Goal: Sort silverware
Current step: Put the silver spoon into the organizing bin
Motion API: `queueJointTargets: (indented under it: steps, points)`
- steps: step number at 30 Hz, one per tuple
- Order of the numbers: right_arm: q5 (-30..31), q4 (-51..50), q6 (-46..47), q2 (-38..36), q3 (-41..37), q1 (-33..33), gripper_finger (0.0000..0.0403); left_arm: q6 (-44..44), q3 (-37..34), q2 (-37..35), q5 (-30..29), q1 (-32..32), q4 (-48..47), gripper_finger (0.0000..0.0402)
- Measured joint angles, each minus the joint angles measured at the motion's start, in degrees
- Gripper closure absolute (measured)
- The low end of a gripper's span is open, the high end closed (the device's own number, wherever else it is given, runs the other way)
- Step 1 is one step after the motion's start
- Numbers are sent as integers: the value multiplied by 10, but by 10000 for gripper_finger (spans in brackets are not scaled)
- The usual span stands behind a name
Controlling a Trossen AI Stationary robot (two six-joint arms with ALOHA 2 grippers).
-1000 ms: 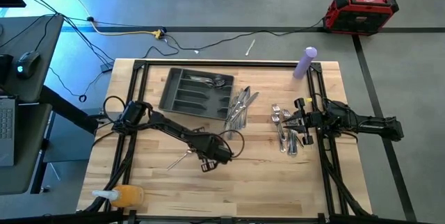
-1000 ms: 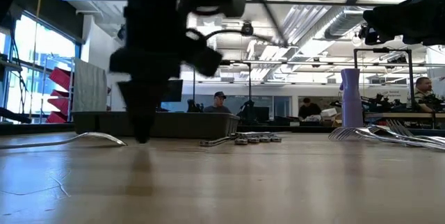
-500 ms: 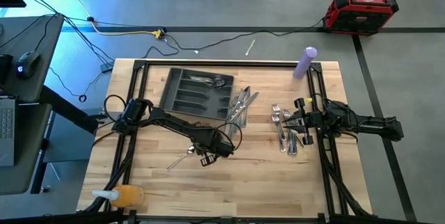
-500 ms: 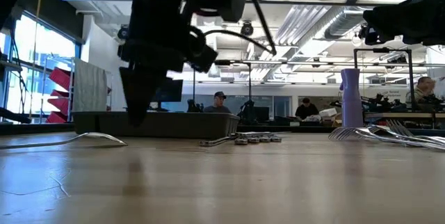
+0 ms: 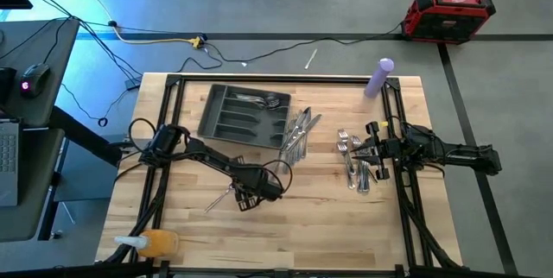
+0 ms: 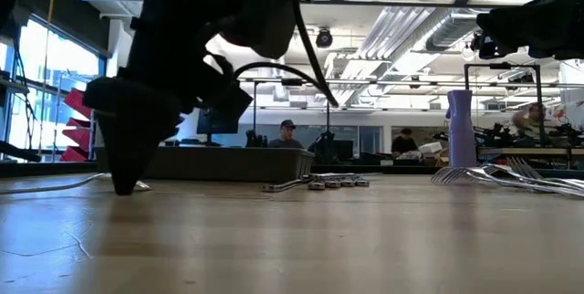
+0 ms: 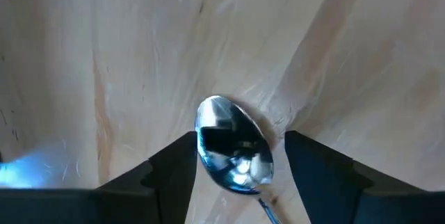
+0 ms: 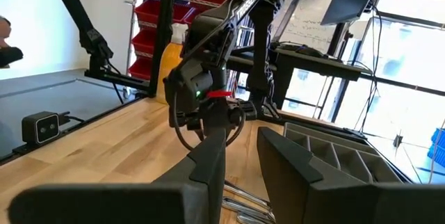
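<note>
A silver spoon [image 5: 218, 201] lies alone on the wooden table, left of the middle. My left gripper [image 5: 244, 199] points steeply down over its bowl [image 7: 234, 147], open, with one finger on either side. In the low view its tips [image 6: 123, 183] stand at table height beside the spoon [image 6: 55, 185]. More silverware lies in a heap [image 5: 297, 134] beside the dark grey tray [image 5: 226, 121], which holds a few pieces [image 5: 263, 100]. Forks [image 5: 356, 162] lie in front of my right gripper [image 5: 373, 150], which rests level and open with nothing between its fingers [image 8: 243, 182]. My left gripper comes from above with its fingers [image 7: 174, 172] astride the spoon's bowl [image 7: 208, 123], which lies flat on the table. One finger stands right at the bowl's edge; whether it touches, I cannot tell.
A purple bottle [image 5: 378, 78] stands at the far right corner and an orange bottle [image 5: 154, 243] stands at the near left corner. Black frame rails [image 5: 168, 114] run along the table's sides. Bare wood lies near of the spoon. People sit in the room behind.
My left gripper has moved toward the table's left edge, tipping more steeply, until its tips stand over the spoon's bowl. The spoon has shifted slightly to the left.
</note>
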Motion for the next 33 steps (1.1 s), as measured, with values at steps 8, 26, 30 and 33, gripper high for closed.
queueJointTargets:
  steps: [8,26,30,33]
  points:
    - [0,0,0,0,0,0,329,2,-18,-1,12,-2,10,298]
    - [0,0,0,0,0,0,329,250,55,4,41,31,184,394]
    - [0,0,0,0,0,0,329,290,55,4,43,42,232,364]
    - [0,0,0,0,0,0,329,273,68,4,54,52,232,329]
